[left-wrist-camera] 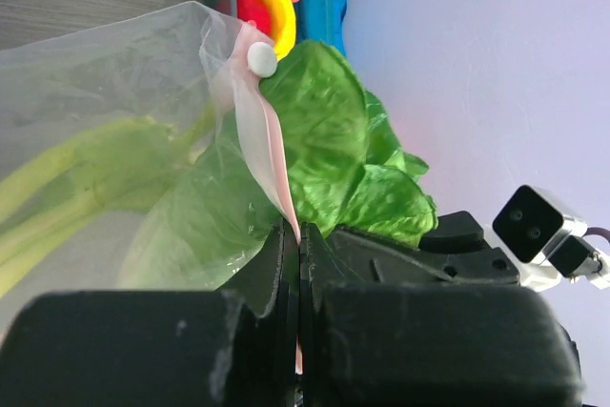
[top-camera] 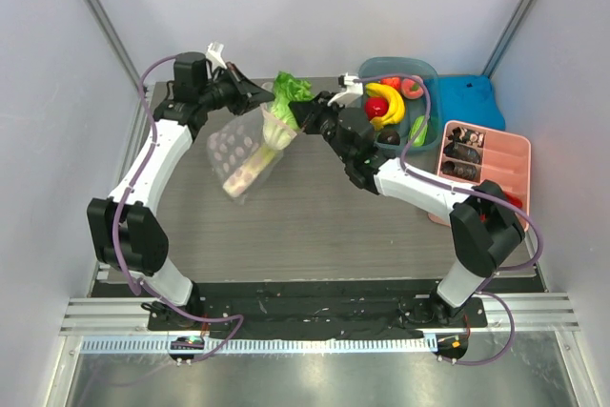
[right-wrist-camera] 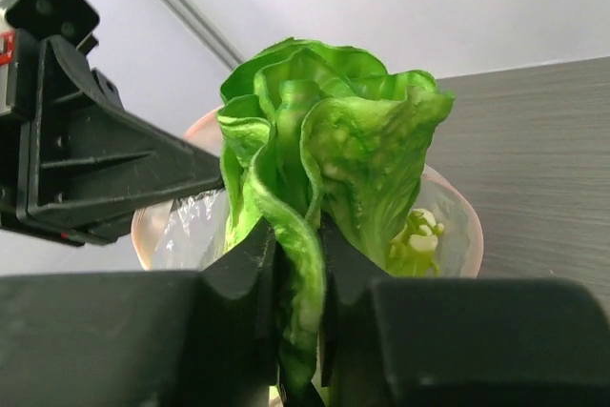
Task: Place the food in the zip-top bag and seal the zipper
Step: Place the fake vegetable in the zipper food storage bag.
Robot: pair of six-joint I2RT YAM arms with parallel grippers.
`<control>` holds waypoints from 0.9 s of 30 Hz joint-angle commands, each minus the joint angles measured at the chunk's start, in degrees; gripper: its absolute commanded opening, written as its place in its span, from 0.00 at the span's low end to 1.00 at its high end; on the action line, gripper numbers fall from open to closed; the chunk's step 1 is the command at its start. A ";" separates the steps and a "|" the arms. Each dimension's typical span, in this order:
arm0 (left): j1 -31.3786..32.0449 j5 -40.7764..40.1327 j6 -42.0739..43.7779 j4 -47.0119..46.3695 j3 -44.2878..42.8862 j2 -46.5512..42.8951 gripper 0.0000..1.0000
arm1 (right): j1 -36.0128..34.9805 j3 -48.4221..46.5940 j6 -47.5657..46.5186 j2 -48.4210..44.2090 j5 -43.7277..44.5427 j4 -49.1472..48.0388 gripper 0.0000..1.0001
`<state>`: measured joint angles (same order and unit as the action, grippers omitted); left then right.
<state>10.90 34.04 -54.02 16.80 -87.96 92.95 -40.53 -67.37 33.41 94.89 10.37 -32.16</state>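
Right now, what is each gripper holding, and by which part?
The left gripper pinches the zip-top bag by the zipper at its mouth; the right gripper clamps the lettuce head by an outer leaf.

Leafy lettuce head (top-camera: pixel 289 91) halfway inside dotted bag (top-camera: pixel 244 153)

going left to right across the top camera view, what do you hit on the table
clear dotted plastic bag → leafy green lettuce head → teal plastic tub of toy fruit → pink divided tray
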 commanded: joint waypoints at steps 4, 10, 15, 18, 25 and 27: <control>0.36 2.08 -2.40 -10.11 1.65 -4.00 0.00 | 1.68 0.06 -4.93 -3.57 -16.33 -2.21 0.60; -0.35 5.15 -2.32 -11.35 2.09 -5.41 0.00 | 12.63 -9.96 -5.56 -6.65 -38.21 14.04 1.00; -0.44 6.56 -2.93 -11.79 2.36 -6.29 0.00 | 23.20 -14.63 -0.89 -6.83 -45.00 24.68 1.00; -0.44 7.26 -3.90 -12.75 2.62 -6.55 0.00 | 27.96 -13.14 1.12 -6.83 -44.83 25.83 1.00; -0.44 7.35 -4.69 -13.46 2.97 -6.90 0.00 | 28.32 -14.54 7.89 -1.73 -48.95 26.89 0.59; -0.44 7.79 -4.87 -13.55 3.32 -6.99 0.00 | 27.53 -14.63 9.13 -0.85 -49.92 27.15 0.55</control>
<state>10.74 39.55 -57.56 8.67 -84.79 88.86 -11.33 -79.83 37.93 92.25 -34.96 -6.57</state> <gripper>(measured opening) 0.019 0.583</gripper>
